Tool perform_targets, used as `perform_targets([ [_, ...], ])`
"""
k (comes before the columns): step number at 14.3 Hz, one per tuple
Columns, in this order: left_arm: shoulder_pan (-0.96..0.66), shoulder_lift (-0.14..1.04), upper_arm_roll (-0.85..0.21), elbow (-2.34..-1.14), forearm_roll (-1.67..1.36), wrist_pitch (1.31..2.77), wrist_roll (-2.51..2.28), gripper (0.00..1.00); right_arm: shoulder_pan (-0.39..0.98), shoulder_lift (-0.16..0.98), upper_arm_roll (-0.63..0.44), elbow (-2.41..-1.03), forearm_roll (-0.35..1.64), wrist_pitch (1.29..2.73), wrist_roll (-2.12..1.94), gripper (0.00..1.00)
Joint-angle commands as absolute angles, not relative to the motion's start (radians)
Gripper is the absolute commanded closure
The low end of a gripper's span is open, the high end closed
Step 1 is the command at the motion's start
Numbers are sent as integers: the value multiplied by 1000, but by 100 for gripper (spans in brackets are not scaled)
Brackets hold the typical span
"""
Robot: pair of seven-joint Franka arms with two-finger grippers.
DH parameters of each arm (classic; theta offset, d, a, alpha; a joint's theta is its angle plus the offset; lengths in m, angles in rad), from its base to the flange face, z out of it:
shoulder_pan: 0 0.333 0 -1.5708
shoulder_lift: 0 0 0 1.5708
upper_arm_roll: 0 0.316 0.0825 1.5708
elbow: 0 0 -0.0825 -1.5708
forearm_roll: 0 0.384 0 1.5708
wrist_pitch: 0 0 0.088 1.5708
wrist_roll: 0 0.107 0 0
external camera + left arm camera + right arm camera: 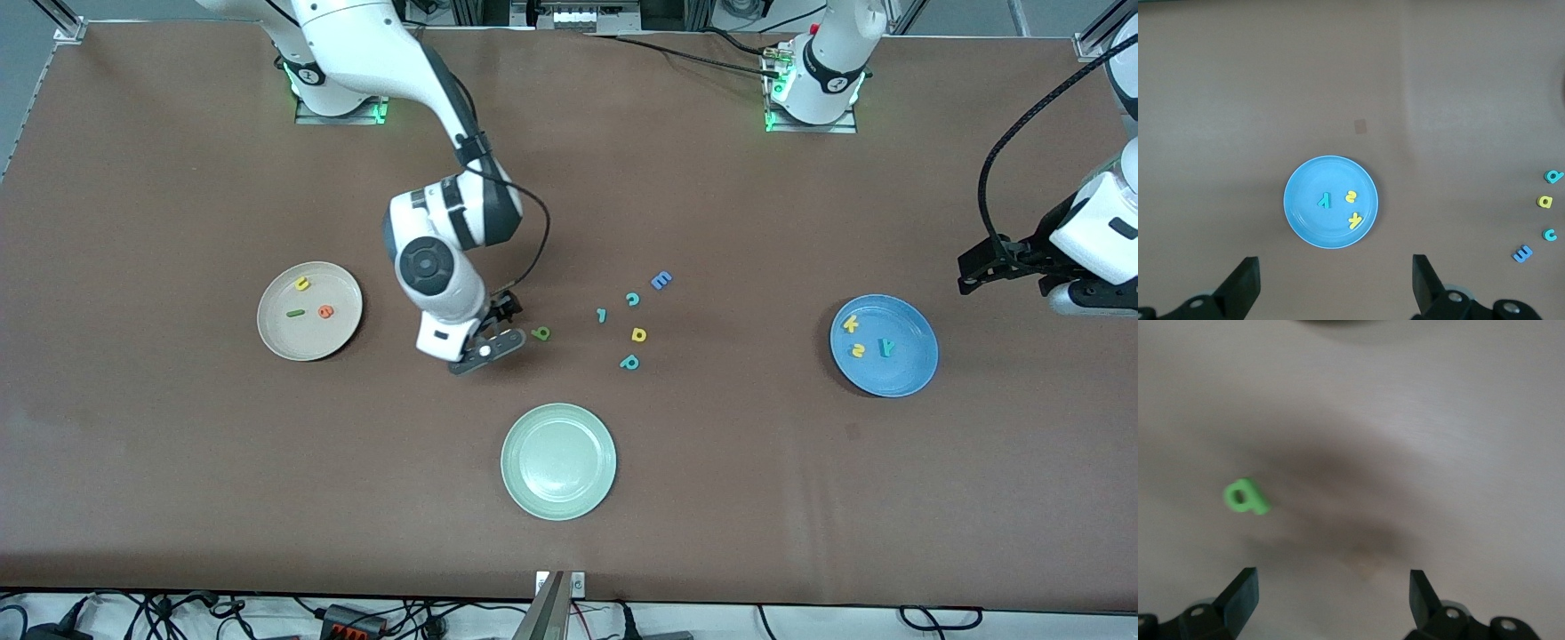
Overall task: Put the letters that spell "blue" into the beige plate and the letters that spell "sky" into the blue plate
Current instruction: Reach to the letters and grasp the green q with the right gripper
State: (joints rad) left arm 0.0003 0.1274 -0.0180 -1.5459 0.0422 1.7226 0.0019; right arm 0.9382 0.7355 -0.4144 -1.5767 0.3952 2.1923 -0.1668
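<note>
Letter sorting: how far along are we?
Done: yellow s, yellow k and teal y lie in the blue plate; yellow u, dark green l and orange e lie in the beige plate. In hand: right hand, open, beside the green b on the table. Left: move that b. Left hand waits open above the blue plate.

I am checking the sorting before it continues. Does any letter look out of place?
Yes: the green "b" lies on the table beside the open right claw, not in the beige plate with "u", "l" and "e".
</note>
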Motion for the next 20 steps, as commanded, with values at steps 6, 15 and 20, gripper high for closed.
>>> perform_targets([
  [6,2,140,-17,-1517,61,1710,15,0,1017,796,-416,-1549,373,2273,-379,0],
  [15,0,140,-17,-1516,61,1710,15,0,1040,853,-399,-1540,382,2413,-370,0],
  [20,2,140,-17,-1516,61,1710,15,0,1037,891,-374,-1499,379,2414,-371,0],
])
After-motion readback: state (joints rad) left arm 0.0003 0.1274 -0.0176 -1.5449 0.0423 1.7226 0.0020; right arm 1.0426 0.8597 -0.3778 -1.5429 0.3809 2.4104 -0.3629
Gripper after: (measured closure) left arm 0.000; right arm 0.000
